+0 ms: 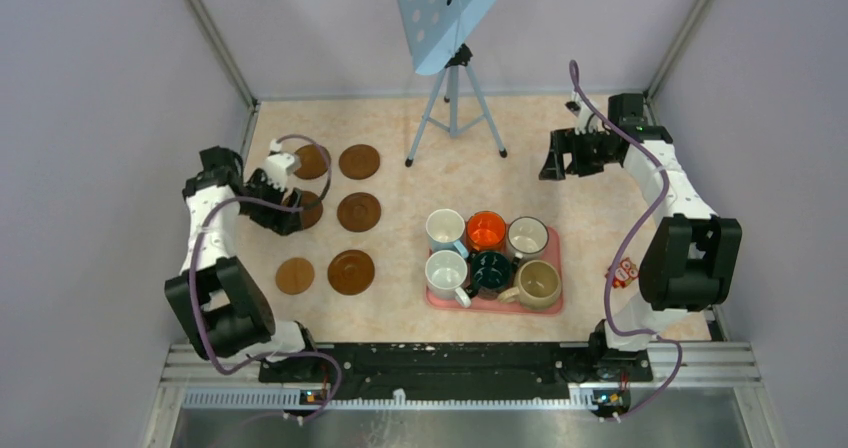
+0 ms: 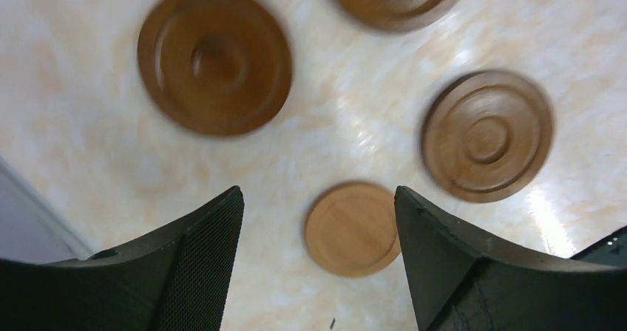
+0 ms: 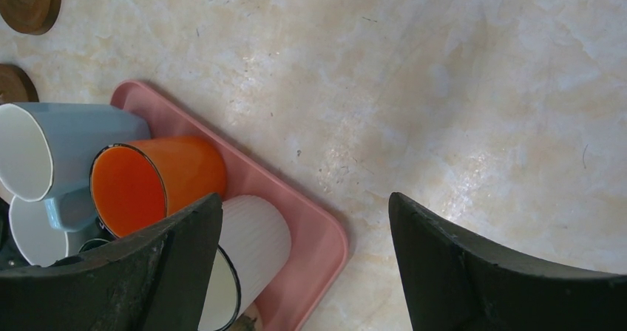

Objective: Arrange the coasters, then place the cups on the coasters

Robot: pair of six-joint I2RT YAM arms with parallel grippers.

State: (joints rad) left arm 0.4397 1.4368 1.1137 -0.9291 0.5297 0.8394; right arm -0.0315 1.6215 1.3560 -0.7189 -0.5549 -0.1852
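Note:
Six brown coasters lie at the table's left in two columns: coaster [image 1: 359, 161], coaster [image 1: 359, 211], coaster [image 1: 351, 272], coaster [image 1: 311, 161], a smaller tan coaster [image 1: 295, 275], and one partly hidden under my left gripper [image 1: 278, 206]. The left wrist view is blurred; the left gripper [image 2: 318, 194] stands open above the table with nothing between its fingers, and the tan coaster [image 2: 353, 229] lies below it. Six cups stand in the pink tray [image 1: 495, 305], among them the orange cup [image 1: 486, 230] and the beige cup [image 1: 538, 283]. My right gripper [image 1: 570, 153] is open and empty.
A tripod [image 1: 455, 108] holding a blue perforated board stands at the back centre. In the right wrist view, the tray's corner [image 3: 325, 235], the orange cup [image 3: 159, 179] and a ribbed white cup [image 3: 255, 250] lie left of the right gripper [image 3: 304, 202].

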